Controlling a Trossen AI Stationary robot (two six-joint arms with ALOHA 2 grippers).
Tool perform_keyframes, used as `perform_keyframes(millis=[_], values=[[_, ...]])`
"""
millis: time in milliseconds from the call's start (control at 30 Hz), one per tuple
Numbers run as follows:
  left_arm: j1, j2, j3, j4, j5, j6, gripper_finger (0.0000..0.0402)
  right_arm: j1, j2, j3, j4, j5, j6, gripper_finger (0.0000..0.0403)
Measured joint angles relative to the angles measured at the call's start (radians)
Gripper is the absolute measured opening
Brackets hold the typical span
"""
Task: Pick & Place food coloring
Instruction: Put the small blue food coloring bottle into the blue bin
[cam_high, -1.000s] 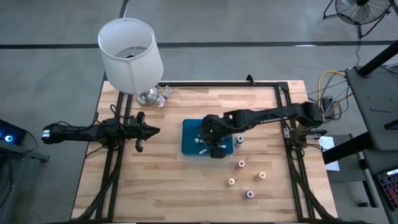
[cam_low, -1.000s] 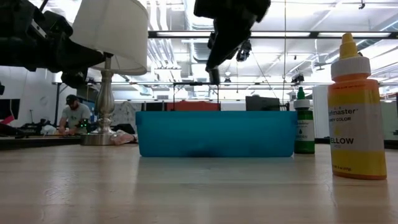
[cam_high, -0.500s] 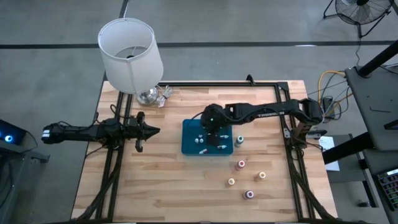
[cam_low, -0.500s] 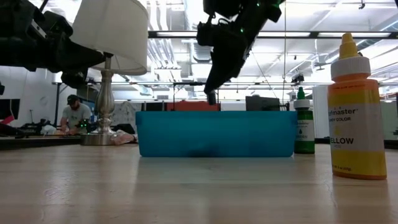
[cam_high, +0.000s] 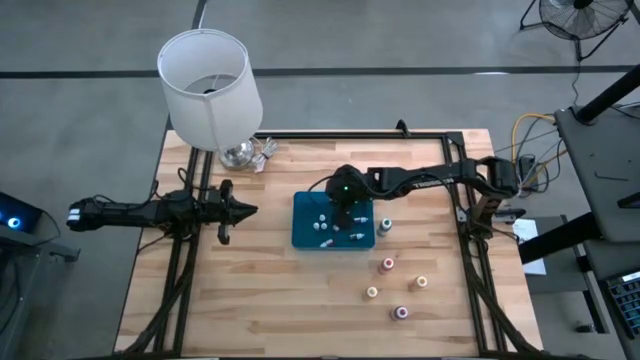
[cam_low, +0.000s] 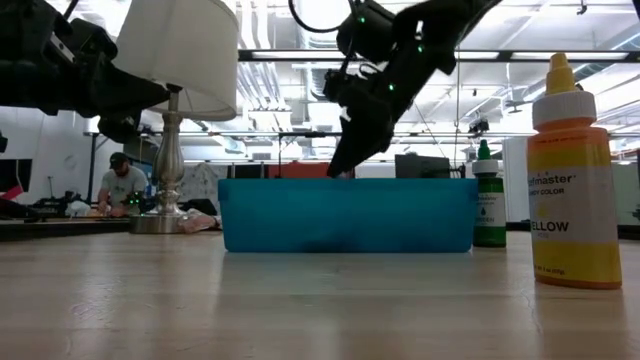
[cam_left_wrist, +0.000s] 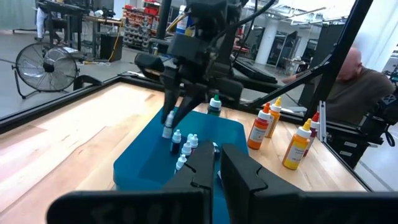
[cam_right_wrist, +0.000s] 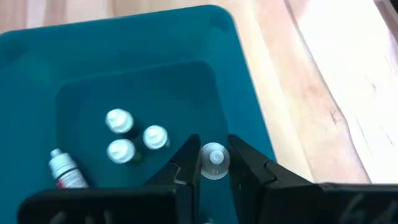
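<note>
In the blue tray (cam_right_wrist: 249, 118), several bottles (cam_right_wrist: 119, 121); another in the right tool (cam_right_wrist: 214, 163).

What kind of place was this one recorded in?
Probably an industrial workshop or robotics lab: exposed ceiling ducts and strip lights, a floor fan, shelving and workbenches behind, and a person working at a bench beyond the wooden table.

The right gripper (cam_right_wrist: 214, 163) is now lower over the blue tray (cam_high: 305, 225) than one second ago, with its tips just at the tray's rim in the low view. It has also shifted from the tray's middle toward its far edge. It grips a white-capped small bottle (cam_right_wrist: 214, 160).
</note>
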Motion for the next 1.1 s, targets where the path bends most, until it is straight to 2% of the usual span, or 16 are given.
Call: perform_keyframes(millis=[667,1100], values=[[0.000,0.000,0.000,0.004,0.000,0.000,0.0002,-0.019,0.006,-0.146,0.224,-0.003,0.011,0.0045],[0.000,0.000,0.000,0.003,0.000,0.000,0.0002,-0.018,0.006,-0.170,0.232,0.000,0.032,0.0045]])
